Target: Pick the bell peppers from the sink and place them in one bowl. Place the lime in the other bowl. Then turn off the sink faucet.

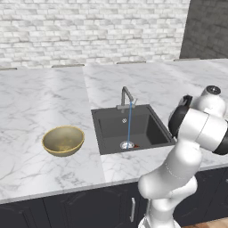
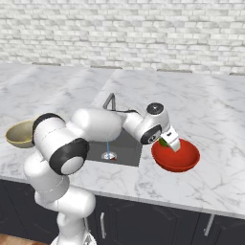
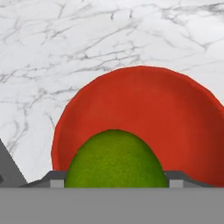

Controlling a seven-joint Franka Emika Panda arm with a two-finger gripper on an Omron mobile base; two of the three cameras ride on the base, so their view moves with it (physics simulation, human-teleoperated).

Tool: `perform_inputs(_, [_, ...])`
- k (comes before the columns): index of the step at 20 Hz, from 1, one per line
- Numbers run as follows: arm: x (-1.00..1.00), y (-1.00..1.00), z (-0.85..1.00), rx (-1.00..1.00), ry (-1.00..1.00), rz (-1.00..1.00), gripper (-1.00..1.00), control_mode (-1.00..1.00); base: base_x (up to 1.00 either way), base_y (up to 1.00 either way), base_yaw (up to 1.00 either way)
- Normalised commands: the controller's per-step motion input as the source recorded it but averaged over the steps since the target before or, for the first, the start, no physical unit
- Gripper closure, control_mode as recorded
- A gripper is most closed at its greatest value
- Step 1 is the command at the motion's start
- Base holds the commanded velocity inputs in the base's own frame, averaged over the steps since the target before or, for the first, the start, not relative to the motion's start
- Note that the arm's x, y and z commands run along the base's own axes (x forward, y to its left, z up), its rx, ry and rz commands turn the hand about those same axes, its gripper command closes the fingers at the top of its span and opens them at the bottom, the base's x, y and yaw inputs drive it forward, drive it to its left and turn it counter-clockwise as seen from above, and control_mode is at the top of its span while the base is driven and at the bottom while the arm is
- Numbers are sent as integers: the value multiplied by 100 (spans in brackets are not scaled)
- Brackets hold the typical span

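Observation:
My gripper (image 2: 168,141) is shut on the round green lime (image 3: 114,159), which sits between the two dark fingertips (image 3: 56,178). It hangs just above the left rim of the wide red bowl (image 3: 144,100), which stands on the marble right of the sink (image 1: 147,129). The lime (image 2: 163,142) shows as a green spot at the hand. The tan bowl (image 1: 63,140) stands left of the sink. A small red bit, probably a bell pepper (image 1: 136,145), lies by the drain. Water runs in a thin blue stream from the faucet (image 1: 127,97).
White marble counter (image 1: 44,98) stretches wide on both sides, backed by a white brick wall. Dark cabinet doors sit below the front edge. My arm reaches across the sink's right side toward the red bowl (image 2: 182,160).

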Motion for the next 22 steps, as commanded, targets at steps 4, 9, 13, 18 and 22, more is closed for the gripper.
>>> perform_inputs(4, [0, -40, -35, 7, 0, 0, 100, -100, 0, 0, 0])
perform_inputs(9, [10, -24, -22, 5, 0, 0, 100, -100, 0, 0, 0])
perform_inputs(13, [52, -11, -29, 5, 0, 0, 100, -100, 0, 0, 0])
perform_inputs(18, [52, -19, -26, 4, 0, 0, -100, -100, 0, 0, 0])
perform_inputs(22, [-3, -67, 0, 2, 0, 0, -100, -100, 0, 0, 0])
